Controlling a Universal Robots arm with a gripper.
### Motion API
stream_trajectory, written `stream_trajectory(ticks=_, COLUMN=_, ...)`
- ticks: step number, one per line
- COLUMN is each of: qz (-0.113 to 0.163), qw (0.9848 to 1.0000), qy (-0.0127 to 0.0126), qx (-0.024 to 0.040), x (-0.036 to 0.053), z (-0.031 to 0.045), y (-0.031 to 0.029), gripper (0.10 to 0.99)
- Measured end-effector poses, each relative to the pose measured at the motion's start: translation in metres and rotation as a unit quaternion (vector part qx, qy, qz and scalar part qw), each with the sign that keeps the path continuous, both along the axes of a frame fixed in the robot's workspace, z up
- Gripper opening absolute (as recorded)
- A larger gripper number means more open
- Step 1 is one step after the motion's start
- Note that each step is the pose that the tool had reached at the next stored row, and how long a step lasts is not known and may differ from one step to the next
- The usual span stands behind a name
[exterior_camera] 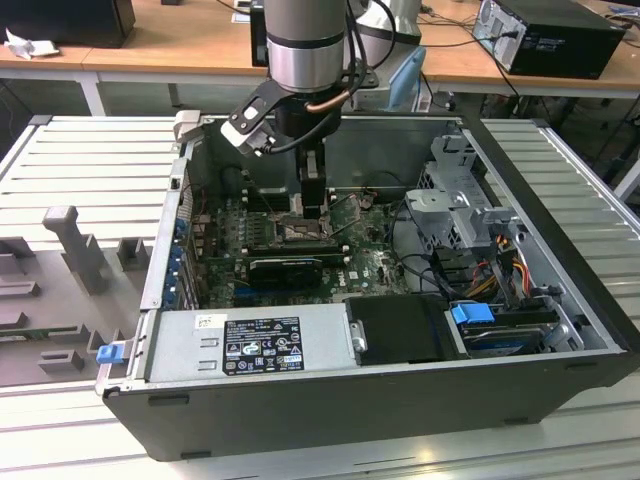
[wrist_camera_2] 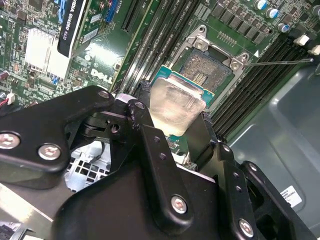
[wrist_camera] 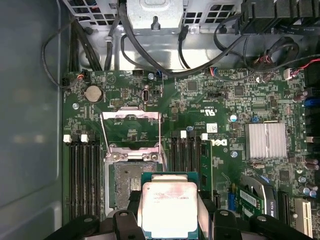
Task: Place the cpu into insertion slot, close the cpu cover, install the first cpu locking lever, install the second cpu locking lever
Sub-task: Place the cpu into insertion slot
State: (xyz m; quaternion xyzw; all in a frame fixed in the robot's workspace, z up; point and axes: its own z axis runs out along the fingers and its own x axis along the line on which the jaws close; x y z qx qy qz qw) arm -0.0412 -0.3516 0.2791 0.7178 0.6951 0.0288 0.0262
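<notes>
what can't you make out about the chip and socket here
- First wrist view: the pale silver square cpu in the black claw covers part of the dark square insertion slot; the picture edge cuts off one side of the cpu.
- Second wrist view: the claw's links hide the cpu's rear corner.

You're reaching your arm [exterior_camera: 305, 40] down into the open computer case [exterior_camera: 400, 400], and your gripper [exterior_camera: 313, 203] is hovering right over the insertion slot [exterior_camera: 298, 232] on the green motherboard [exterior_camera: 370, 265]. The case is lying on the ribbed grey table [exterior_camera: 90, 160], its labelled power supply [exterior_camera: 250, 345] sitting along the near wall.
</notes>
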Motion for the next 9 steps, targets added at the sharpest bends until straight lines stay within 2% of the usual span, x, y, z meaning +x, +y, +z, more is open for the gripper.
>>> stream_trajectory(ticks=9, qz=0.0, qw=1.0, qy=0.0, qx=0.0, x=-0.0016, z=-0.0091, y=0.0, gripper=0.529)
